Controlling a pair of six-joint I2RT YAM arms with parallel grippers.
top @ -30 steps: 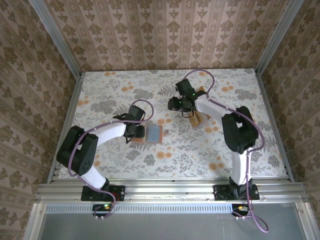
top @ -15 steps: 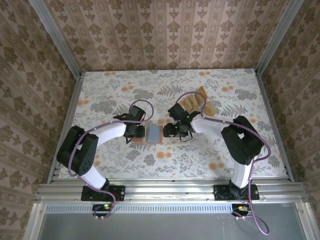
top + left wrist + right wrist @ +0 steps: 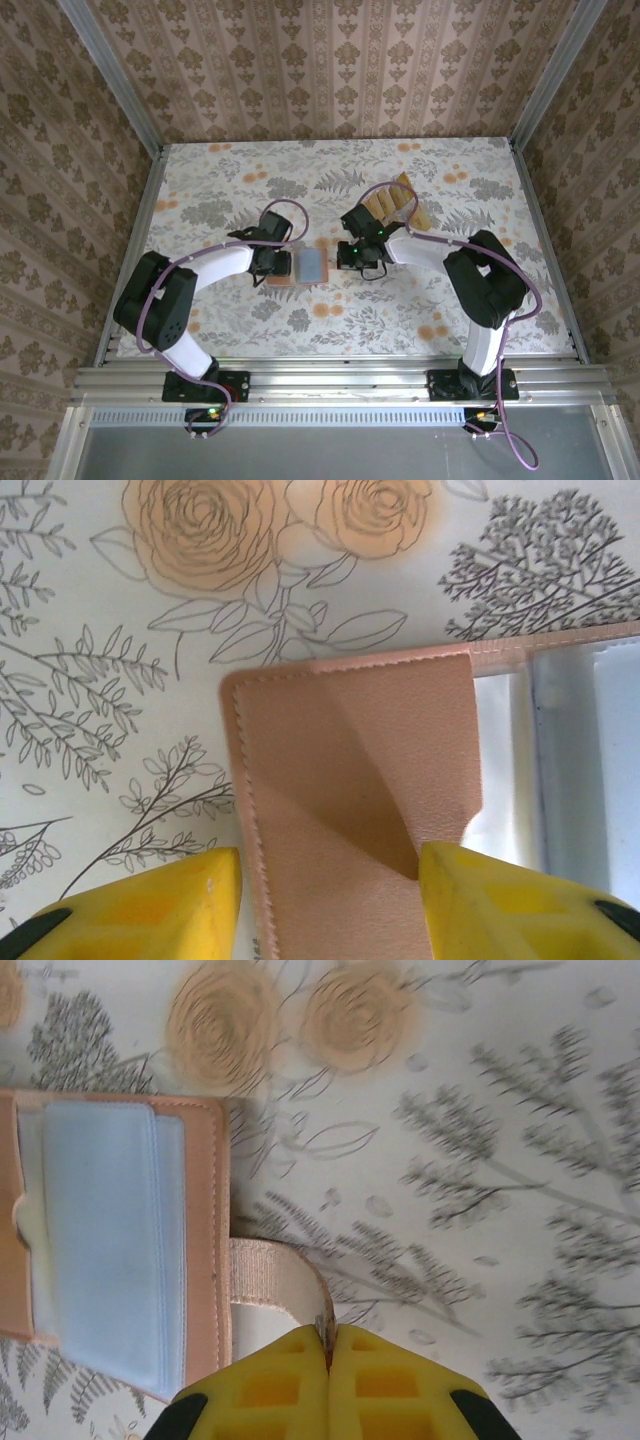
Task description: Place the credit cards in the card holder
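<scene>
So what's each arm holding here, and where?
Right jaws pinch the pink folding card holder's beige elastic strap; left jaws straddle its leather flap, grip unclear.
</scene>
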